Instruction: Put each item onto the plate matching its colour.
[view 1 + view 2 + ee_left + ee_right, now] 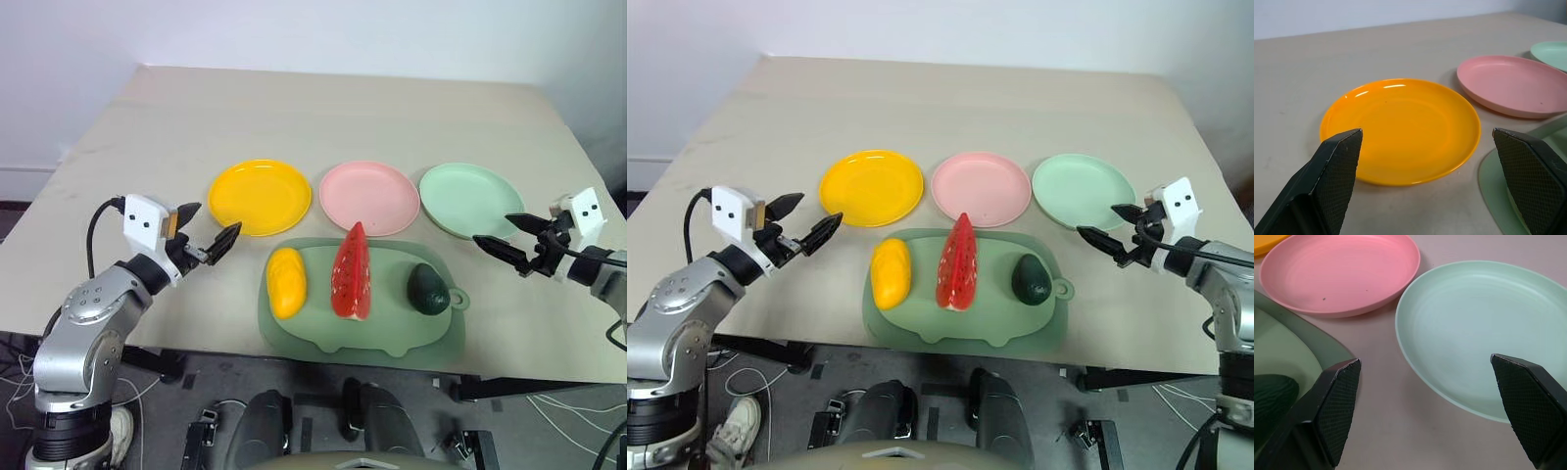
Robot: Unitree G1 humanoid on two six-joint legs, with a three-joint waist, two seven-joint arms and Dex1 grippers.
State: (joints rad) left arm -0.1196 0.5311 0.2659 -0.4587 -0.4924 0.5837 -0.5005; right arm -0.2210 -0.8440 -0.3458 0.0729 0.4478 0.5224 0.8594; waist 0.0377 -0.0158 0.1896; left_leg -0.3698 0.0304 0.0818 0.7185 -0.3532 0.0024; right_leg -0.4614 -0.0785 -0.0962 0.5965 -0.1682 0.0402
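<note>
Overhead, a beige tabletop (323,117) meets a white wall (294,29); both the left gripper (209,231) and right gripper (507,233) hover released, empty. Avocado (1271,399) partly cut off.

Three plates (260,196) (369,197) (470,199) sat in row on table (294,108); mat (362,338) lay just before them, holding mango (285,282) left, watermelon wedge (352,273) centre, avocado (428,289) right, all apart

The yellow plate (1400,129) looks like glossy plastic, the table (323,117) matt, the pincer pads (1342,171) finely textured.
</note>
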